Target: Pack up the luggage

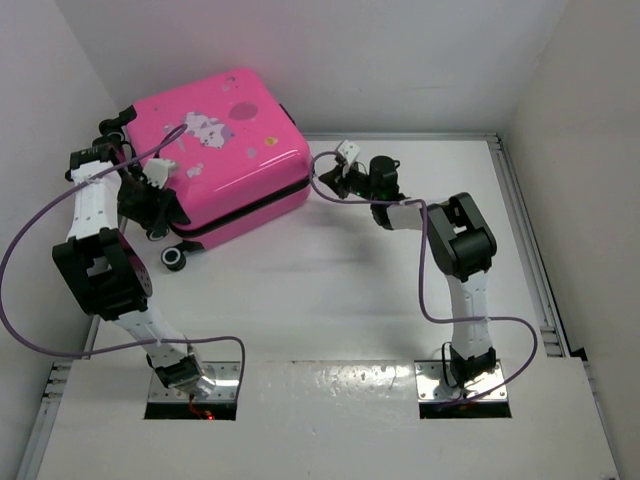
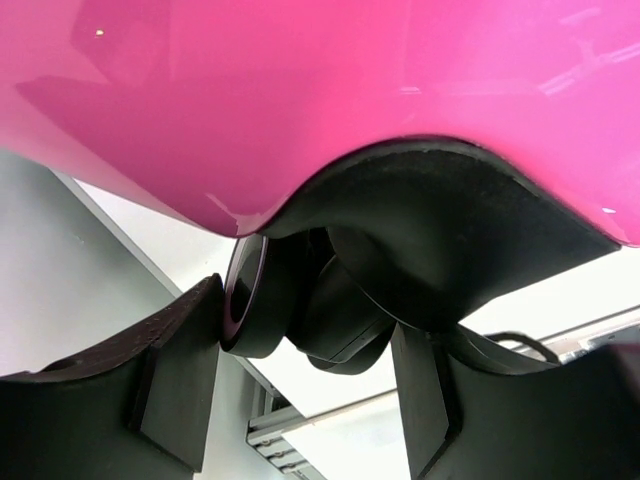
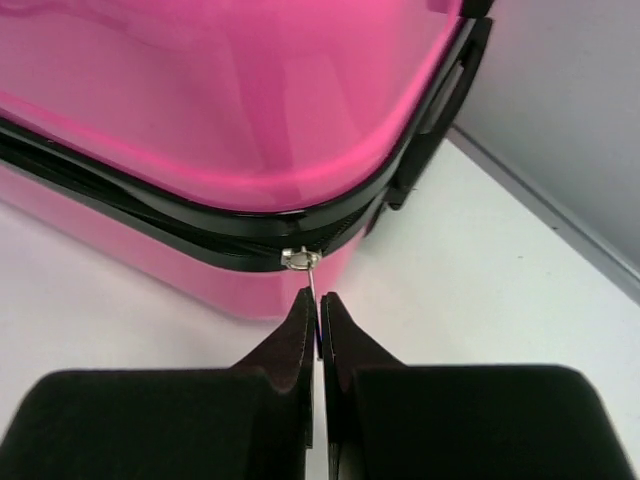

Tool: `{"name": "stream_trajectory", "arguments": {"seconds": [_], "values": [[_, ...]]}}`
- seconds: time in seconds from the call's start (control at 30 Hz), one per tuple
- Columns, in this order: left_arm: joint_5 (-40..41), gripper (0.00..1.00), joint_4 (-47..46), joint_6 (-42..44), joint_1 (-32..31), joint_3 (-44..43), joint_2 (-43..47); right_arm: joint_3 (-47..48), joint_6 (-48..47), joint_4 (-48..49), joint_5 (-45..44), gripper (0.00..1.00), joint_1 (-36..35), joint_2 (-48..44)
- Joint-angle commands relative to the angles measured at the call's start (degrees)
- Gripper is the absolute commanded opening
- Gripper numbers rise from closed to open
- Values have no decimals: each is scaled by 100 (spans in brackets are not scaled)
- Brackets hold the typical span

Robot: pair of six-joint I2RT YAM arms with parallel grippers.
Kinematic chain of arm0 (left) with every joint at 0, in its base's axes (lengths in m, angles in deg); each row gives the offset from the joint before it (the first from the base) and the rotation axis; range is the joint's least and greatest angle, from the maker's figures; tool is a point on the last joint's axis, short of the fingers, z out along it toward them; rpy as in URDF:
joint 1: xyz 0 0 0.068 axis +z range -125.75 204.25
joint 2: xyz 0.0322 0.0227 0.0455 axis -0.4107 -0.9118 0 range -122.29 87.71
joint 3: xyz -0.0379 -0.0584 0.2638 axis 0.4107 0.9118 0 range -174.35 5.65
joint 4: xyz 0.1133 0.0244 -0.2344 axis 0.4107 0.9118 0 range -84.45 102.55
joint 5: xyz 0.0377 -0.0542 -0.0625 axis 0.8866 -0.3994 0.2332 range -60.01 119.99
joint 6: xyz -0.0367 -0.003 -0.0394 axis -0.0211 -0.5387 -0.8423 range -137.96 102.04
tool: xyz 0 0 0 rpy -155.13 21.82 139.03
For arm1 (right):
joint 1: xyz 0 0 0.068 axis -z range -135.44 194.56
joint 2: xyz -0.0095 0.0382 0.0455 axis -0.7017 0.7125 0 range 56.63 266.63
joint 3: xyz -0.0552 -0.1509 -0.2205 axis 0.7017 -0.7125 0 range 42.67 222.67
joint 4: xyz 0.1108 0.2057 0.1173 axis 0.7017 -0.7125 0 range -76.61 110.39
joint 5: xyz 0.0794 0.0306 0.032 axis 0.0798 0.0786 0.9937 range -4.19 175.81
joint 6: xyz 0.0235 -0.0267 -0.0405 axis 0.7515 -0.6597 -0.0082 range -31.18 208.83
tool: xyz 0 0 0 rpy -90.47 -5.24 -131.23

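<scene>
The luggage (image 1: 225,150) is a bright pink hard-shell suitcase with white cartoon decals. It lies closed and flat at the back left of the table. My left gripper (image 1: 152,208) is at its near-left corner. In the left wrist view my left gripper (image 2: 310,335) has its fingers on both sides of a black wheel (image 2: 265,300) under the pink shell (image 2: 300,100), pressed against it. My right gripper (image 1: 327,180) is at the suitcase's right corner. In the right wrist view my right gripper (image 3: 319,298) is shut on the thin metal zipper pull (image 3: 313,282) hanging from the slider (image 3: 298,259).
Another black wheel (image 1: 173,258) sticks out at the suitcase's near corner. A black side handle (image 3: 432,120) runs along the shell. White walls close in at the left, back and right. A metal rail (image 1: 522,230) edges the table's right side. Purple cables loop beside both arms.
</scene>
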Motion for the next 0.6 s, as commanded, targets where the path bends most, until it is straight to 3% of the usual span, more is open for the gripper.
{"name": "stream_trajectory", "arguments": {"seconds": [0.0,0.17,0.27,0.37,0.57], "values": [[2006,0,-4157,-1243,334,334,-752,-56,-687,-35,-1378,0,605,-19],[2119,0,-4210,-1164,334,317,-831,927,-811,-184,-1799,0,658,684],[2321,0,-4210,-1164,334,194,-971,1981,-749,-351,-1967,0,658,1306],[2410,0,-4210,-1103,334,88,-1103,3673,-583,-615,-2055,0,658,1976],[2463,0,-4210,-1155,334,-79,-1402,5154,75,-450,-1381,0,614,3231]]}}
